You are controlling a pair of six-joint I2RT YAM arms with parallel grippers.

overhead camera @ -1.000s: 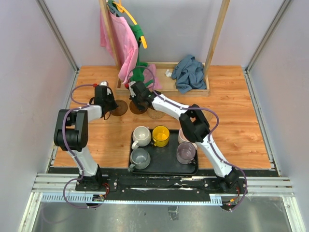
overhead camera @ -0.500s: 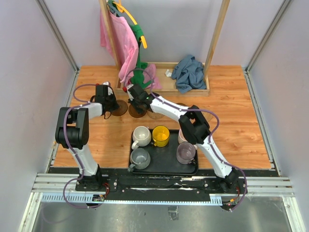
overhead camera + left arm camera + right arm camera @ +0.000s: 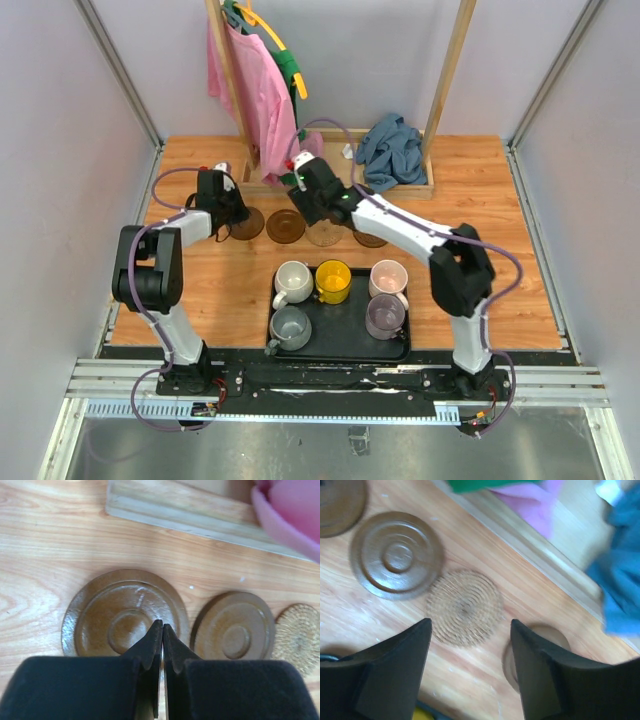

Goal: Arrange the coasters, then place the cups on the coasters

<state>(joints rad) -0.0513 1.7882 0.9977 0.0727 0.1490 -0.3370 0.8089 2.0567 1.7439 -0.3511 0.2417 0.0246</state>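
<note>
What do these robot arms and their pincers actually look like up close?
The left arm and right arm are white links joined by chunky black joints, each trailed by a looping purple cable. The left gripper and right gripper each have two broad matte-black fingers tapering toward the tips.

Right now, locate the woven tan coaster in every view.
Top external: woven tan coaster, third from left in the row.
Left wrist: woven tan coaster, cut by the right edge.
Right wrist: woven tan coaster, centre.
Shared landmark: dark brown coaster just left of it.
</note>
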